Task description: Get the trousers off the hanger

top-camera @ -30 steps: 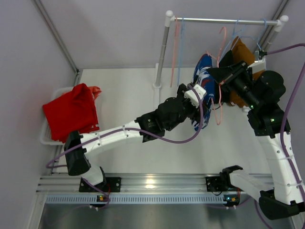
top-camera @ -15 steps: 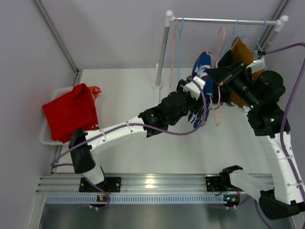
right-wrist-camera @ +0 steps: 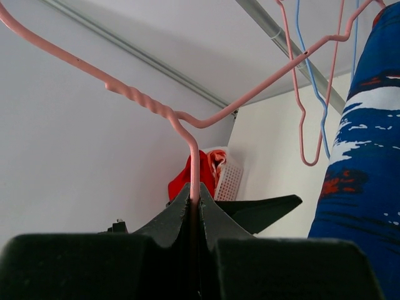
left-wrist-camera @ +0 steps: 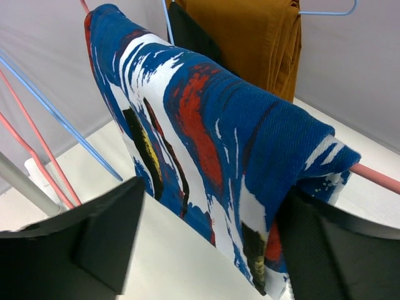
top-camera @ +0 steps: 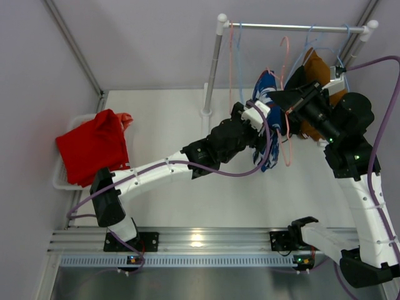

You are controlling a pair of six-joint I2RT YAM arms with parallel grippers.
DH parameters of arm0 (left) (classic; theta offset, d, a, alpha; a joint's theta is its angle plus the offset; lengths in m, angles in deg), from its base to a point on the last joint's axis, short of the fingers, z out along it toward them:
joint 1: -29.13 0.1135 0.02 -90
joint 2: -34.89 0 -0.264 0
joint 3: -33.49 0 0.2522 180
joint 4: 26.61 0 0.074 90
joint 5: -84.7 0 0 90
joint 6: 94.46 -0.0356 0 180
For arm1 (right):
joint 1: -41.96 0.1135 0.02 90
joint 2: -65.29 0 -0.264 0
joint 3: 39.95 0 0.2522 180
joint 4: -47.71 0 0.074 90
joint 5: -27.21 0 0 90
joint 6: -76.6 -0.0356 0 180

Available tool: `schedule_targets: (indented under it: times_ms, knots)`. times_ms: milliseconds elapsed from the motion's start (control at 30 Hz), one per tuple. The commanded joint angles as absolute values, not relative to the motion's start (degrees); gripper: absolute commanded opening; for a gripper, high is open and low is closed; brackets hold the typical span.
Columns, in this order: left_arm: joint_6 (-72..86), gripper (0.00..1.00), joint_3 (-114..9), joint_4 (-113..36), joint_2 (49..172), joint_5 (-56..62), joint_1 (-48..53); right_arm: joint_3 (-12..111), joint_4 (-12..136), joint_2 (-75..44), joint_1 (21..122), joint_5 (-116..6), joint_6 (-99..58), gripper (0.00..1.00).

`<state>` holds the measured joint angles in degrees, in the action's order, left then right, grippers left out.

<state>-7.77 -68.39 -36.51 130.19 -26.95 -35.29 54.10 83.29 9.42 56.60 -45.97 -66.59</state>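
Top external view: seeing blue-and-white trousers (top-camera: 269,90) at centre right of frame, draped over the bottom bar of a pink hanger (top-camera: 288,150), below the rail (top-camera: 294,27). Got left gripper (top-camera: 262,122) right at that cloth. From left wrist: fingers (left-wrist-camera: 94,244) wide apart, one each side of the hanging cloth, not pinching it; can't tell about contact on the right-hand side. From right wrist: got right gripper (right-wrist-camera: 194,199) clamped tight on the pink hanger's wire, just past the twisted neck. Also seeing brown trousers (left-wrist-camera: 256,37) and a black pair (left-wrist-camera: 187,31) behind, top of the left-wrist frame. Red trousers (top-camera: 90,147) piled in a white basket (top-camera: 61,181) at far left of the top view, with an orange-red piece (top-camera: 126,117) poking out at the upper right of the pile.
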Motion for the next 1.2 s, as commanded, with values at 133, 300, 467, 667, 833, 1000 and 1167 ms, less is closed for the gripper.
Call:
schedule_targets:
  times_ms: [133, 300, 467, 667, 833, 1000, 1167]
  knots:
    - [-8.8, 0.48, -72.7, -35.5, 132.1, -27.8, -33.8, 55.8, 69.7, 12.6, 58.0, -42.7, -65.8, 0.0]
    - [-7.3, 0.0, -71.5, -35.0, 128.9, -20.1, -31.8, 55.5, 71.7, 13.8, 58.0, -44.2, -62.8, 0.0]
    - [-8.2, 0.0, -71.8, -34.0, 126.3, -17.7, -31.8, 54.4, 75.3, 14.8, 58.0, -48.4, -59.2, 0.0]
    - [-9.7, 0.0, -76.9, -35.4, 124.0, -16.2, -31.8, 50.5, 78.2, 16.0, 57.2, -52.3, -55.8, 0.0]
    - [-10.5, 0.0, -80.3, -36.0, 123.3, -15.8, -31.8, 48.7, 79.0, 15.5, 56.6, -54.0, -54.8, 0.0]
    - [-11.3, 0.0, -85.0, -36.8, 123.5, -15.0, -31.8, 47.4, 81.3, 14.9, 56.0, -56.8, -53.7, 0.0]
    - [-12.0, 0.0, -89.5, -37.1, 124.2, -14.0, -31.9, 45.1, 83.7, 14.1, 55.2, -59.3, -52.3, 0.0]
